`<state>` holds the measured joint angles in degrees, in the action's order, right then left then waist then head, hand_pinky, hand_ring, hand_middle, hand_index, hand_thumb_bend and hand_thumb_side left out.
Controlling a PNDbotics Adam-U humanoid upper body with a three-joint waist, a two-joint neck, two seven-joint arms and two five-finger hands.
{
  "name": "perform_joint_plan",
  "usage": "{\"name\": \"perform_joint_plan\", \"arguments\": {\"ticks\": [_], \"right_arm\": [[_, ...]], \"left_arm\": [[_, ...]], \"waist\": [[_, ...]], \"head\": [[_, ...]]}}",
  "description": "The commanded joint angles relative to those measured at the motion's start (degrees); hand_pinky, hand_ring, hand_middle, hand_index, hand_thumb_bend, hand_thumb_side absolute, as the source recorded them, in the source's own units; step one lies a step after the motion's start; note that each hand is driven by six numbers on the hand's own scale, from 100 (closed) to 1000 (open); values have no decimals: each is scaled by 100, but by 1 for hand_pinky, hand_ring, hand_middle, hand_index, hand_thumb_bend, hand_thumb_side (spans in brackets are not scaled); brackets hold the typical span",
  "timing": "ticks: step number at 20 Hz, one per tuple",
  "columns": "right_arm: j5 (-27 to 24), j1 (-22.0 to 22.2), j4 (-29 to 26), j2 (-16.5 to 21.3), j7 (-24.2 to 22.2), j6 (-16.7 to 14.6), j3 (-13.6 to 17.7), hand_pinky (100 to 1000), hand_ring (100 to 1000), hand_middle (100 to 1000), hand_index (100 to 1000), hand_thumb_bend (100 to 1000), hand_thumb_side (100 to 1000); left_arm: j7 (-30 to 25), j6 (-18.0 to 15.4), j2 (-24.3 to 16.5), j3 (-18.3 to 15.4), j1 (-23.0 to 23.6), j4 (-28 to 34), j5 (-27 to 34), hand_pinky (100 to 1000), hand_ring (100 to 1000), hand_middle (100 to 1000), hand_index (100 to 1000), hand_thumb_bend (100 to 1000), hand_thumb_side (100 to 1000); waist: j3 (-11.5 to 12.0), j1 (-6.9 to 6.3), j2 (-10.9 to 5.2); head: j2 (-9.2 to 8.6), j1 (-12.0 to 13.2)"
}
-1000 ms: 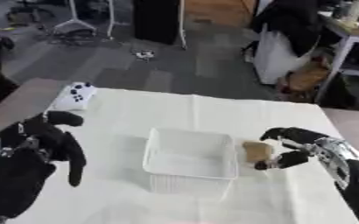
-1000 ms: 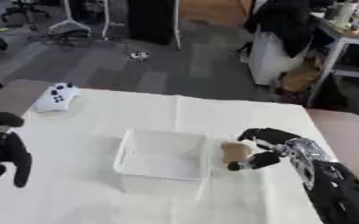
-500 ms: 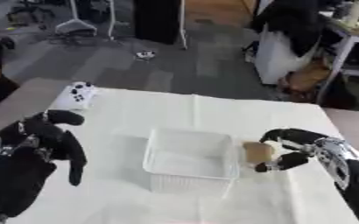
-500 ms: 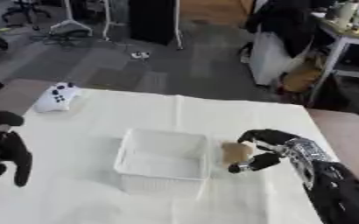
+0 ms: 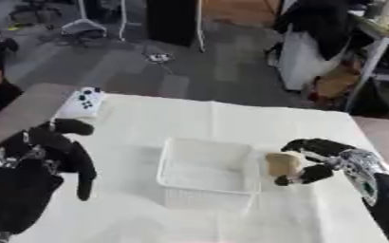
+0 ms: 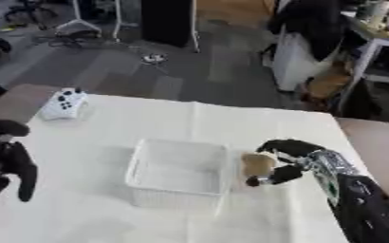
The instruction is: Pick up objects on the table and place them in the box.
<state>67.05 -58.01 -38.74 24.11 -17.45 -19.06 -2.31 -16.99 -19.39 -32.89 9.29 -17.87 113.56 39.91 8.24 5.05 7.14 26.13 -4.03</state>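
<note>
White cloth covers our table (image 5: 231, 118). Our right hand (image 5: 318, 159) grips a tan object (image 5: 282, 163) beside the box (image 5: 206, 171). Our left hand (image 5: 40, 161) rests relaxed at lower left.

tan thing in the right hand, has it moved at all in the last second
No. The tan object sits just off the white box's right wall as before, with the right hand curled round it, not yet over the box.

We see a lab or office workroom: beyond the white-covered table (image 5: 231, 118) lies grey carpet with cables (image 5: 156, 58) across it, wheeled chair bases (image 5: 32, 12) far left, and a white desk (image 5: 380, 42) far right of that table.
</note>
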Motion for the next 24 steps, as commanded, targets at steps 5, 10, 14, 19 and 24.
{"name": "perform_joint_plan", "arguments": {"ticks": [5, 10, 14, 19, 24], "right_arm": [[373, -257, 192, -33, 248, 178, 148, 1000, 912, 930, 970, 839, 1000], [425, -203, 256, -70, 267, 145, 161, 1000, 913, 935, 969, 836, 992], [436, -122, 320, -82, 272, 152, 171, 1000, 910, 935, 970, 820, 973], [358, -7, 394, -35, 292, 185, 211, 1000, 907, 941, 988, 805, 952], [466, 24, 438, 23, 297, 329, 224, 1000, 912, 938, 989, 799, 947]], "left_arm": [[-15, 12, -25, -23, -159, 103, 4, 311, 552, 764, 732, 596, 838], [-21, 21, -19, -20, -173, 103, 11, 311, 552, 764, 732, 597, 838], [-24, 25, -15, -22, -165, 103, 8, 310, 553, 764, 733, 596, 841], [-9, 18, -13, -34, -155, 103, -1, 311, 553, 764, 733, 596, 839], [-11, 14, -18, -31, -152, 103, -7, 311, 553, 764, 732, 595, 840]], "waist": [[45, -12, 4], [44, -8, 16], [38, -12, 22], [34, -11, 27], [33, -13, 24]], "head": [[-225, 35], [-237, 73], [-242, 115], [-182, 158], [-177, 176]]}}
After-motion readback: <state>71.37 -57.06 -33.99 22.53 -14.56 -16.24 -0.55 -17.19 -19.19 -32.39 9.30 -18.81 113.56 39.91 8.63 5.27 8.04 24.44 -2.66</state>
